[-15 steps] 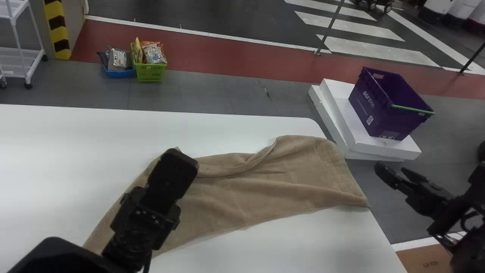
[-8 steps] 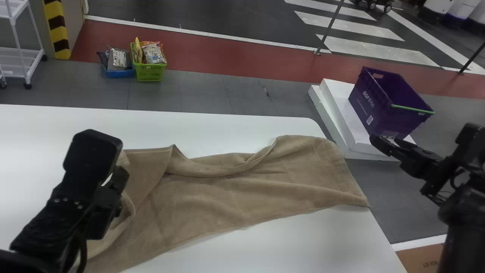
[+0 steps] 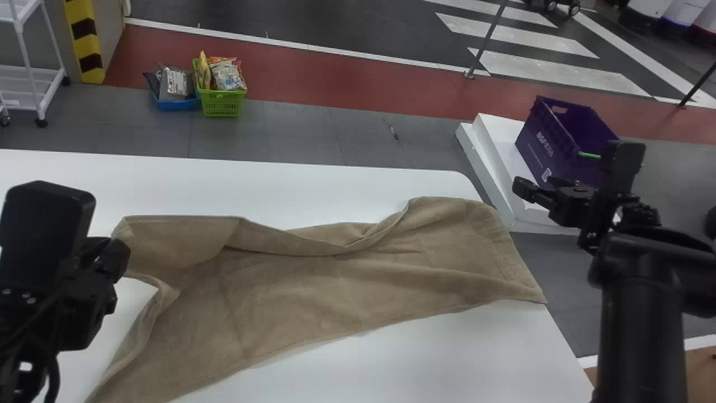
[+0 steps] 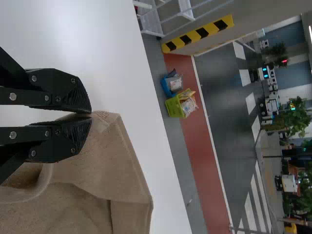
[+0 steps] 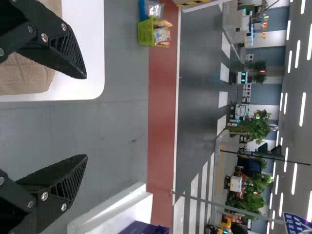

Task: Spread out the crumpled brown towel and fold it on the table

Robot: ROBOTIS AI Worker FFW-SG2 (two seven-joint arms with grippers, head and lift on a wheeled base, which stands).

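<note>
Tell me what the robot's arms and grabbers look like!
The right arm is black with a smooth, round tube. The left arm is black too, with a curvy cable. The left gripper and right gripper each have black, pointy fingers with grooves and silver screws.

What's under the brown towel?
The white table is under the towel. The towel covers that part, so I can't tell if anything else is hiding there.

Two grippers (image 3: 534, 185), one brown towel (image 3: 313, 285), one table (image 3: 268, 182), two small baskets (image 3: 221, 103), one purple crate (image 3: 545, 140) and one white wheeled cart (image 3: 33, 73) were there.
</note>
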